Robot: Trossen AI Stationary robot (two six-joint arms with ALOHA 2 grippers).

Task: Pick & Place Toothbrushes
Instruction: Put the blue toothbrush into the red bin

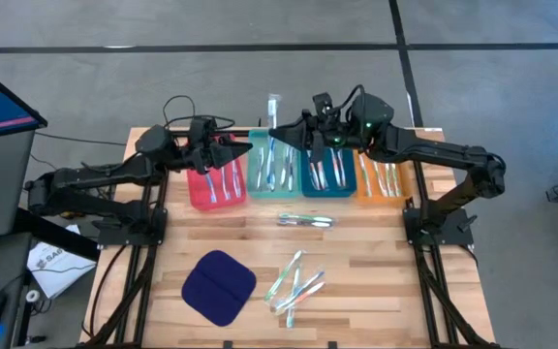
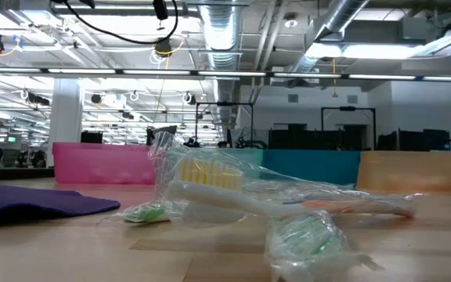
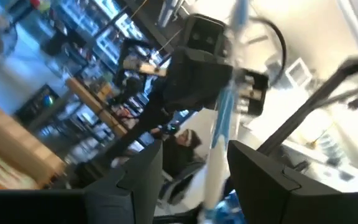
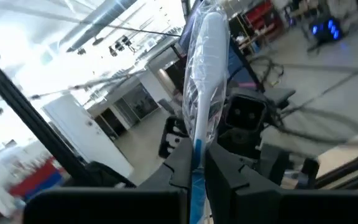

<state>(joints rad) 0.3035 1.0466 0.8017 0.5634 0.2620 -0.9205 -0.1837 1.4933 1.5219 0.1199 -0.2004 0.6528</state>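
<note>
A toothbrush (image 1: 273,107), whitish with a blue handle and wrapped in clear plastic, is up in the air over the teal tray (image 1: 271,176). My right gripper (image 1: 277,133) reaches in from the right and is shut on it. My left gripper (image 1: 245,148) faces it from the left, open. In the left wrist view its fingers (image 3: 143,169) stand on either side of the toothbrush (image 3: 221,121) without touching it. More toothbrushes lie in all the trays. Loose ones lie on the table (image 1: 305,221) (image 1: 294,281). My right gripper (image 4: 196,165) pinches the wrapped toothbrush between its two fingers at the blue part of the handle (image 4: 196,148). The fingers come about level from the table's right and lie across it. The toothbrush is lifted clear, and its longer part (image 4: 205,56) sticks out beyond the fingers.
Red (image 1: 216,186), teal, blue (image 1: 327,177) and orange (image 1: 384,181) trays stand in a row along the far part of the table. A dark blue pad (image 1: 218,287) lies near the front edge. In the low view, wrapped toothbrushes (image 2: 233,192) lie close in front.
</note>
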